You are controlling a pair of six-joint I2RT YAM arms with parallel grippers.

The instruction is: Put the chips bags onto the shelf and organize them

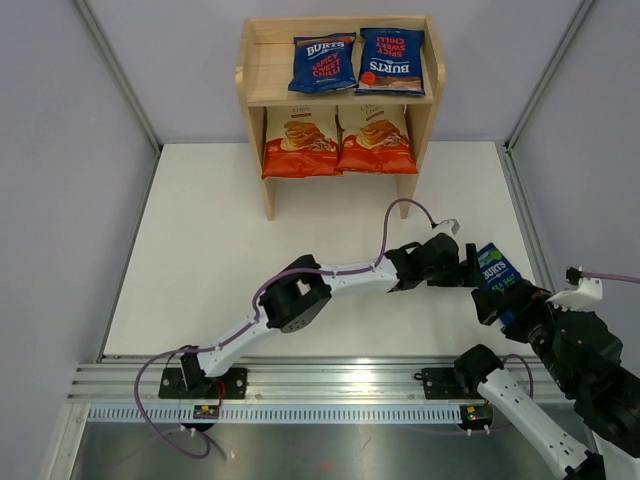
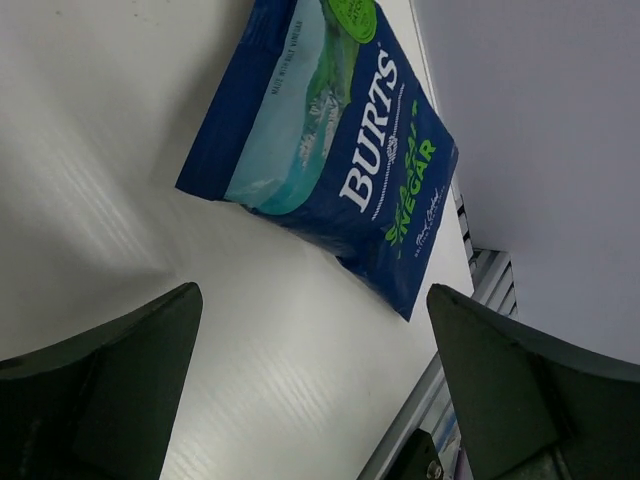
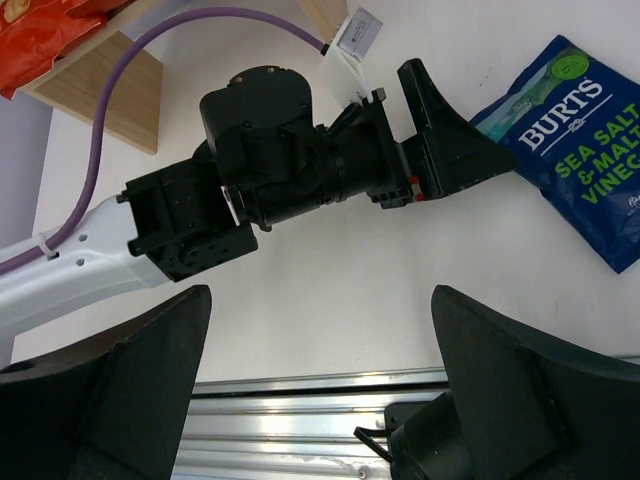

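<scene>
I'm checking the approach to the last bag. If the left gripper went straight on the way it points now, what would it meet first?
The blue BURTS bag lying on the table, straight ahead of the open left gripper; how near is unclear.

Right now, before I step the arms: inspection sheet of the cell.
Surface: white table; green-lettered BURTS bag lying at its right.
Job's things: shelf holds two blue BURTS bags on top, two orange-red bags below; green-lettered BURTS bag not shelved yet.
Clutter: nothing seen.
Tools: left tool open, facing the loose bag, not gripping; right tool open, empty.
Cables: purple cable along the left arm, looping up near its wrist.
Surroundings: grey walls, metal rail at near edge.
</scene>
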